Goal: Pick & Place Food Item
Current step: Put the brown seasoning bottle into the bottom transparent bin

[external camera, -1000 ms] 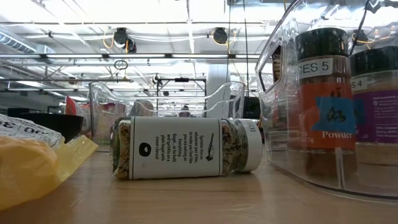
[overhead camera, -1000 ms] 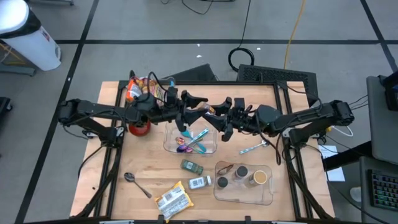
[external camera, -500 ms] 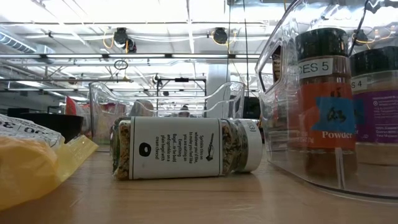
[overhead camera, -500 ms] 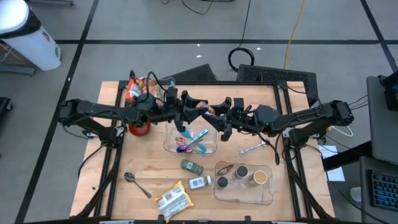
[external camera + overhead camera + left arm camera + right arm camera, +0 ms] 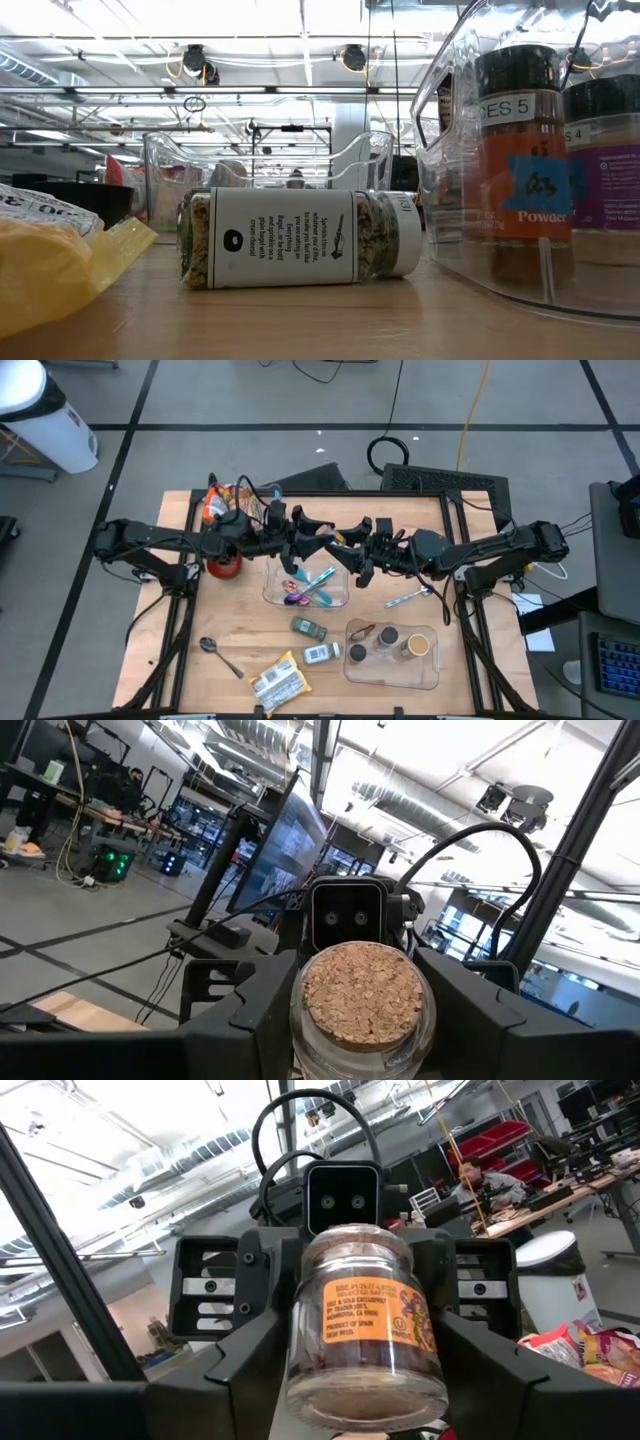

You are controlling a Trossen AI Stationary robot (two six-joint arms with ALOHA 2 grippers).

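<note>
jar: a small glass jar (image 5: 368, 1325) with a cork lid (image 5: 363, 992) and an orange label (image 5: 375, 1315), lying on its side in the air between my two hands, cork end towards my left wrist, glass base towards my right wrist.
where it hangs: over the middle of the worktop (image 5: 240, 630), above the far edge of the clear bin (image 5: 272, 592) that holds a few coloured utensils; the jar touches neither bin nor worktop.
left hand: my left hand (image 5: 322, 540) comes in from the left, and its fingers lie against both sides of the jar near the cork end; i judge it closed on the jar.
right hand: my right hand (image 5: 356, 550) comes in from the right and flanks the base end; i cannot tell whether it grips the glass or only stands loose beside it.
step, as i judge it: a pass of the jar from one hand to the other, in mid-air.
how it will handle: stiff and smooth, so likely to slip or turn between flat pads; it looks filled, so it has some weight for its size; being glass, it would break if it fell.
where to hold: across the round body, on or near the label, where paper gives more friction than bare glass; not on the cork, which could pull out.
risk: if one hand lets go before the other is firm, the jar tips and falls towards the bin.
</note>
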